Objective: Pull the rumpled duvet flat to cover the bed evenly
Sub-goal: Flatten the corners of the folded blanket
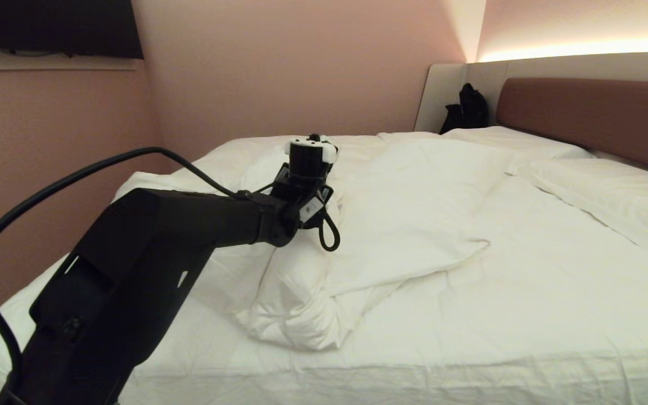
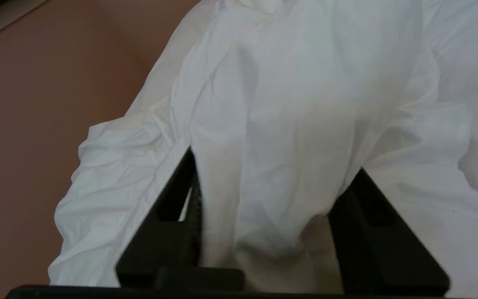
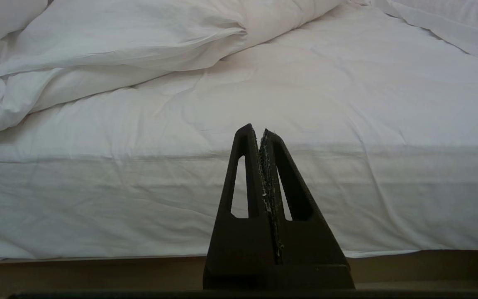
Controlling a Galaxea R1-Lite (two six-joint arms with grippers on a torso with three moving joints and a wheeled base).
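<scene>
Progress is partial: the duvet [image 1: 414,225] lies on the bed [image 1: 324,377], but only part of it is flat. The right part of the bed, toward the pillows [image 1: 599,191], is bare sheet that the duvet does not cover yet. Further left, a big flap is folded back over itself, making a thick rumpled heap [image 1: 296,304] in the middle-left of the bed, with more bunched cloth toward the far left edge. So the cover is uneven, and the right part of the bed is, by my reading, short of duvet.

The left gripper [image 2: 272,195] is out over that heap, well onto the bed. In the left wrist view a fat fold of duvet fills the space between its two fingers [image 2: 172,207], which stand apart on either side of the cloth; they look to be closing on it, though I cannot say the hold is firm yet. The right gripper [image 3: 263,137] waits low by the near side of the bed, fingers pressed together on nothing.

Left to do, as I judge it: secure the fold, draw the flap out flat, then smooth the remaining wrinkles.
</scene>
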